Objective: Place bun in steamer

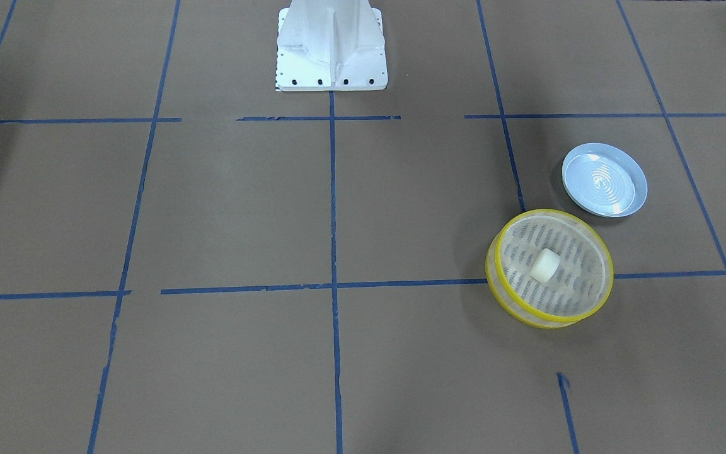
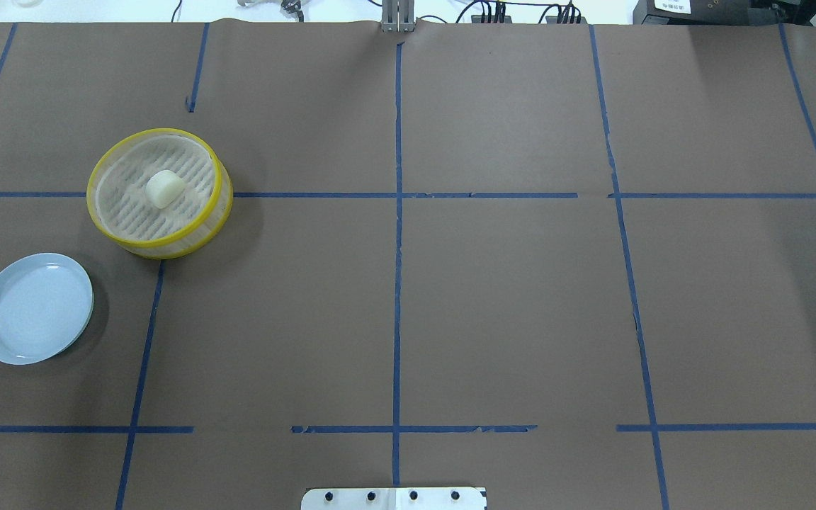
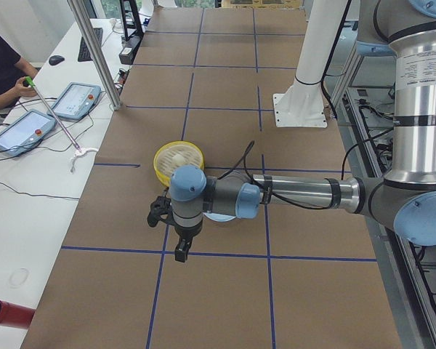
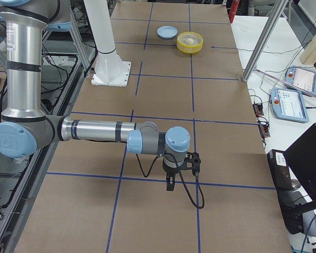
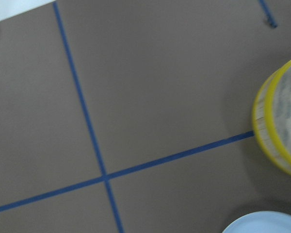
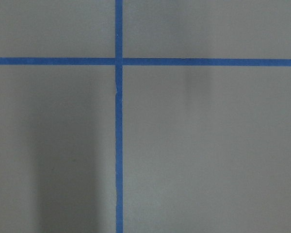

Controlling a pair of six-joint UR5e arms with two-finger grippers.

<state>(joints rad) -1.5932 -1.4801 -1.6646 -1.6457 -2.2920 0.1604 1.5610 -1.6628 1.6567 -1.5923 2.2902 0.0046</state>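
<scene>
The cream-white bun [image 1: 544, 265] lies on the slotted floor inside the yellow-rimmed steamer [image 1: 552, 214]. Both show in the overhead view, the bun [image 2: 165, 188] within the steamer [image 2: 160, 132]. My left gripper [image 3: 180, 254] shows only in the exterior left view, hanging above the table on the near side of the steamer [image 3: 160, 166]; I cannot tell whether it is open or shut. My right gripper [image 4: 170, 184] shows only in the exterior right view, far from the steamer [image 4: 190, 50]; I cannot tell its state. The left wrist view catches the steamer's wall [image 5: 276, 145].
A light blue plate [image 1: 604, 180] sits beside the steamer, also in the overhead view [image 2: 32, 308]. The robot's white base [image 1: 331, 50] stands at the table's middle edge. Blue tape lines grid the brown table. An operator and tablets sit at the side bench [image 3: 29, 123].
</scene>
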